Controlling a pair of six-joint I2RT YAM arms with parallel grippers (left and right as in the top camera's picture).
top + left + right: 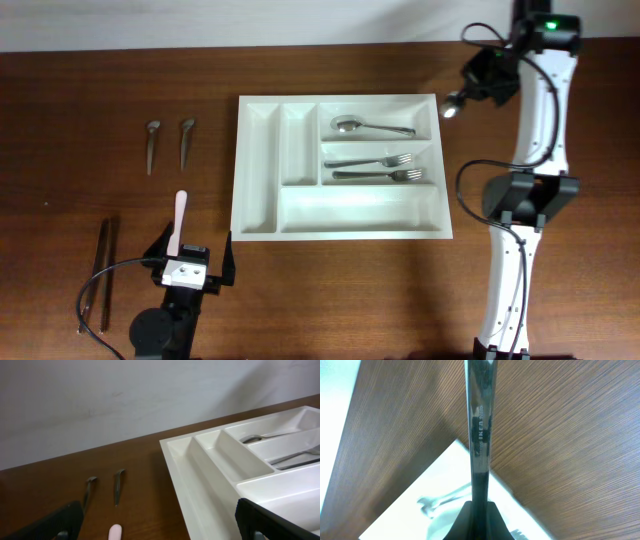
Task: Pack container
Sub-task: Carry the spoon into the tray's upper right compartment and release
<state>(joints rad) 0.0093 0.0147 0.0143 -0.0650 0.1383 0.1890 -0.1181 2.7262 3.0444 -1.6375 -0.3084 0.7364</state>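
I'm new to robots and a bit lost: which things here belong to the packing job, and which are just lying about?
Job: white tray; spoon and two forks in it; metal utensil clamped in the right gripper; loose on the table, probably waiting: two small spoons, pink-handled piece, dark sticks.
Just there: table; the arms' cables.

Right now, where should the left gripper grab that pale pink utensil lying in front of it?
Grip the pink utensil across its slim middle, coming down from above. It lies flat on the table, lengthwise in line with the left gripper, whose open fingers are high above its near end, so right now they would close on air.
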